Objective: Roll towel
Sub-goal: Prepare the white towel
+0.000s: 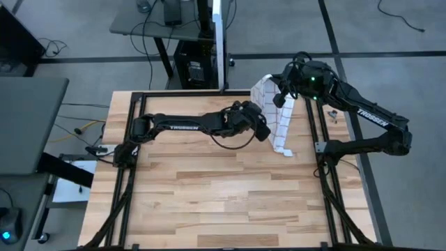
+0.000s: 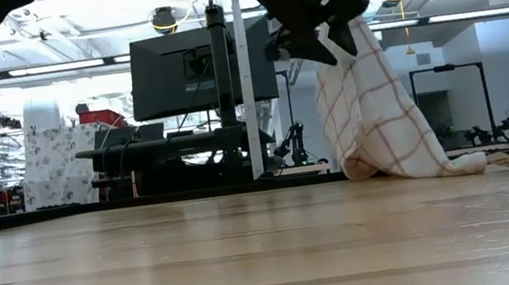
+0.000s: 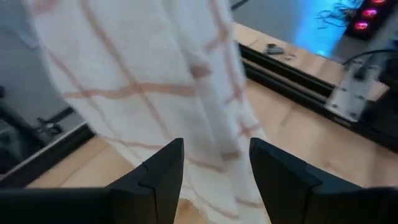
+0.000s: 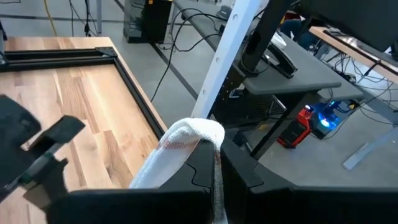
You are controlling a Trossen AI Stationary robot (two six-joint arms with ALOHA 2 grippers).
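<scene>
Towel [image 1: 279, 115] pinched at top & hung by clenched right tool [image 1: 287, 90], lower end on worktop [image 1: 209, 202], left tool [image 1: 263, 130] spread beside cloth, nothing gripped.

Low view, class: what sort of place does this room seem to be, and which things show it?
Probably a robotics lab or workshop. A monitor stands on a desk behind the wooden table, cables trail over the floor, and more equipment stands further back. Two robot arms work a towel here.

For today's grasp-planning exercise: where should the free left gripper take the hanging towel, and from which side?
Probably the towel's free hanging edge, below where the shut right gripper pinches its top. The cloth drapes down to the table, so the open left gripper, already facing it, should come in level from the left.
</scene>
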